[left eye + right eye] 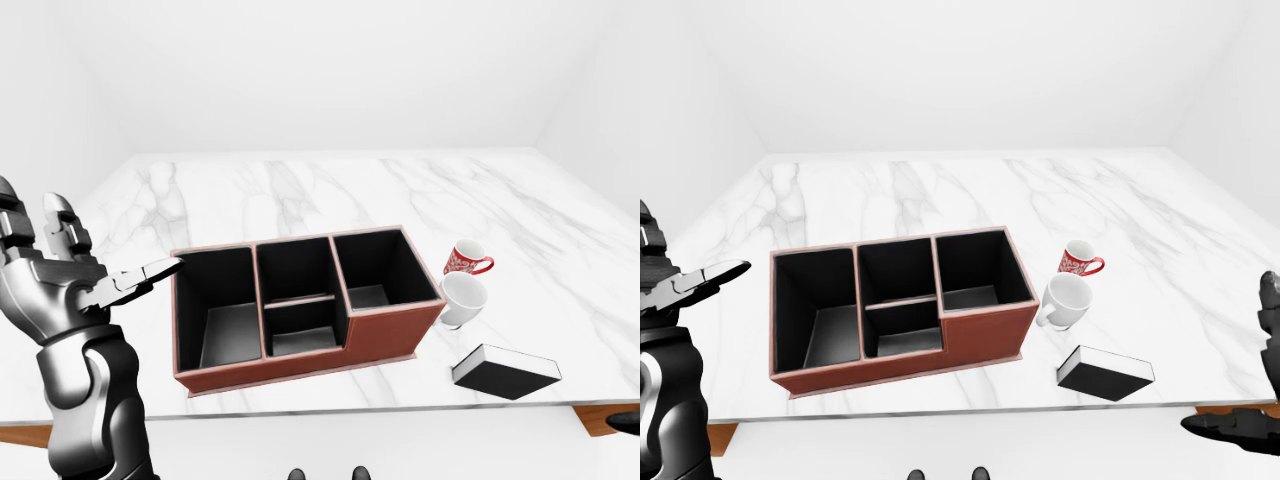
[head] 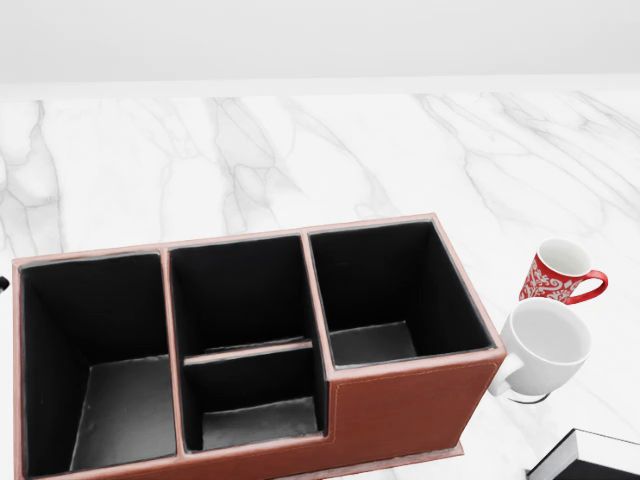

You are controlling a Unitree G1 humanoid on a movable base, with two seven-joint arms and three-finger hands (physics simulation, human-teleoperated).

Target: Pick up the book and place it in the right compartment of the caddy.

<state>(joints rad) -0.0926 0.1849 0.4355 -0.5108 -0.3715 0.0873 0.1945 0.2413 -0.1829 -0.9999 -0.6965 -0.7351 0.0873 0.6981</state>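
In the head view the book (image 2: 590, 458) is cut by the bottom edge, only a corner showing, and the caddy (image 2: 400, 410) loses its lower left. The right robot hand (image 1: 1252, 420) is clipped at the right-eye view's edge, grip unreadable.

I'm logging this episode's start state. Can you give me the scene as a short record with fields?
surface: white marble table
caddy: red-brown, black inside, four compartments, all empty
book: black, lying flat on the table, right of the caddy in the left-eye view, untouched
mugs: red patterned mug and white mug, right of the caddy, behind the book
left hand: raised left of the caddy, fingers spread, empty
right hand: at the right-eye view's right edge, mostly cut off
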